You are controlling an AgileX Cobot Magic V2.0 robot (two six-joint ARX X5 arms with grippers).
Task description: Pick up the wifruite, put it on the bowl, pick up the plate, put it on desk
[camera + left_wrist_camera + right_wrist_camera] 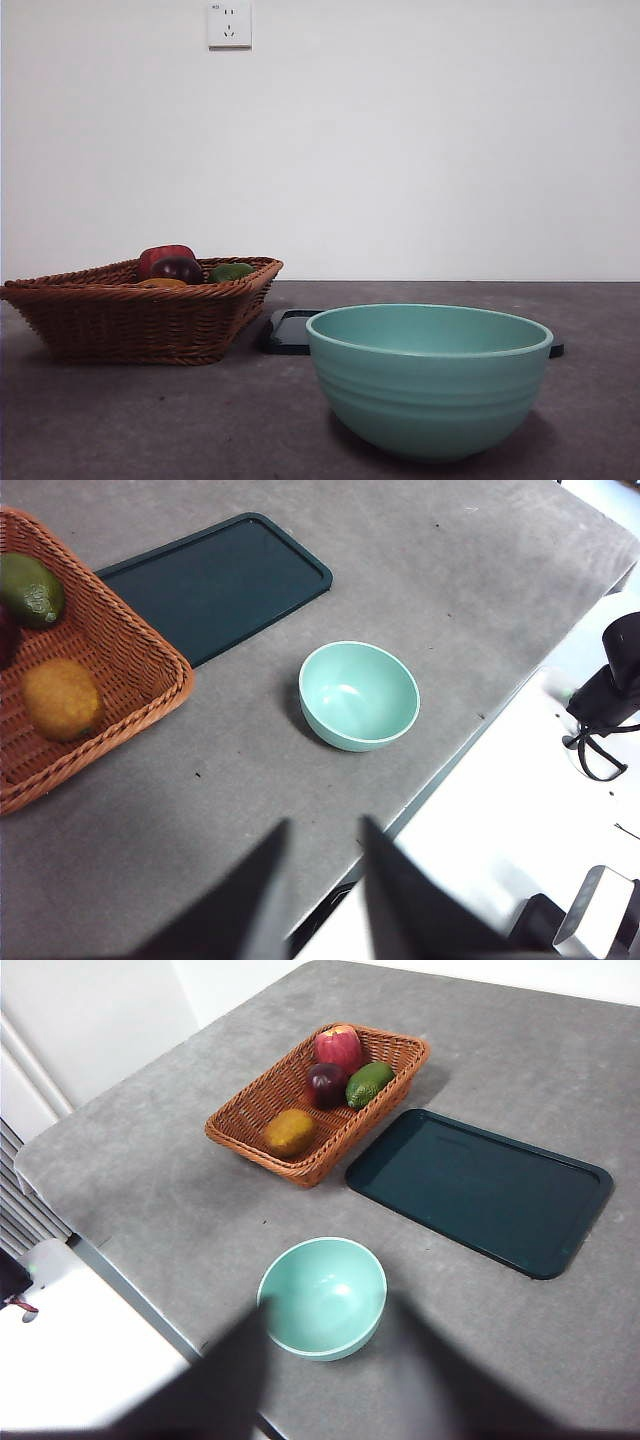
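**Still untouched: wifruite in the basket, both grippers empty**

Handling, as a judgement: the wifruite (290,1131) looks firm and fairly light, with a rounded, slightly dull skin that could roll or slip between flat jaws. You would do best to take it across its widest middle, coming from above, with the jaws clear of the basket (250,1120) wall it lies close to. Squeeze only enough to hold it; it may bruise.

Looks: roundish, orange-brown, a little mottled. In the left wrist view it shows as a yellow-orange lump against the wicker.

Where: at the near end of the basket, apart from the red apple (339,1046), the dark fruit (326,1083) and the green fruit (369,1083) grouped at the far end. The bowl (323,1296) stands empty on the desk (160,1190), near the basket, with the dark tray (480,1188) flat beside both.

Tools: the left gripper (322,880) hangs high over the desk edge, jaws slightly parted, holding nothing. The right gripper (325,1380) is above the bowl, jaws partly open, also holding nothing. Neither shows in the front view.
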